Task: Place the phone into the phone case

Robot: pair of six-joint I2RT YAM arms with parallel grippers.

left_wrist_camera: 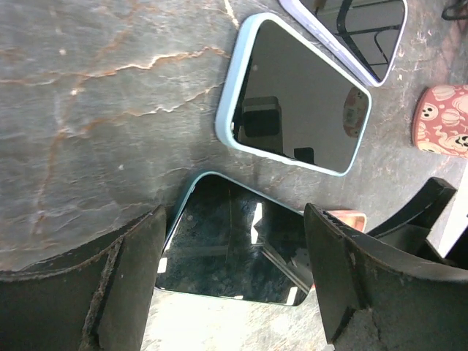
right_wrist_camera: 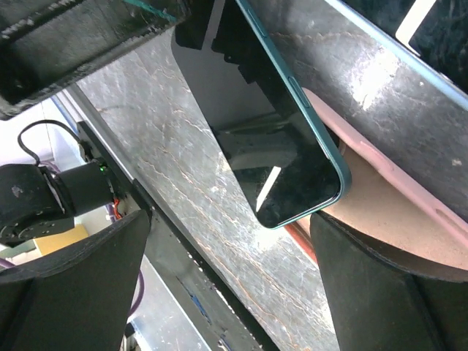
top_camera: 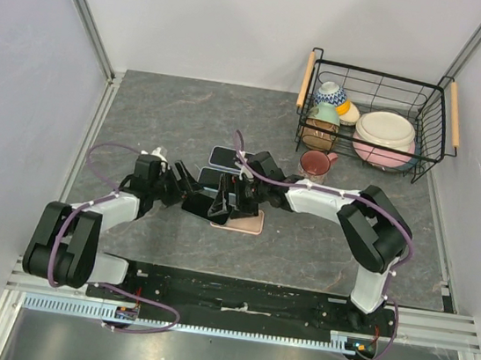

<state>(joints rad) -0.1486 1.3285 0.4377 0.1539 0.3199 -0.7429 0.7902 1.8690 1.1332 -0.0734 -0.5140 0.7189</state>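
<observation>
My top camera sits high behind the arm bases, looking down and forward over the whole desk [top_camera: 169, 117]. The left wrist camera peers out between its fingers [left_wrist_camera: 124, 292], close to the surface; the right wrist camera does likewise. Both share the teal-edged phone [left_wrist_camera: 234, 248], seen from opposite sides.

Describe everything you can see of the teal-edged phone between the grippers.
The phone is a slim slab with a glossy black screen mirroring lights and a teal rim with rounded corners. It sits screen up, low over the grey table, one corner overlapping the pink case. The left gripper's fingers are open above it.
</observation>
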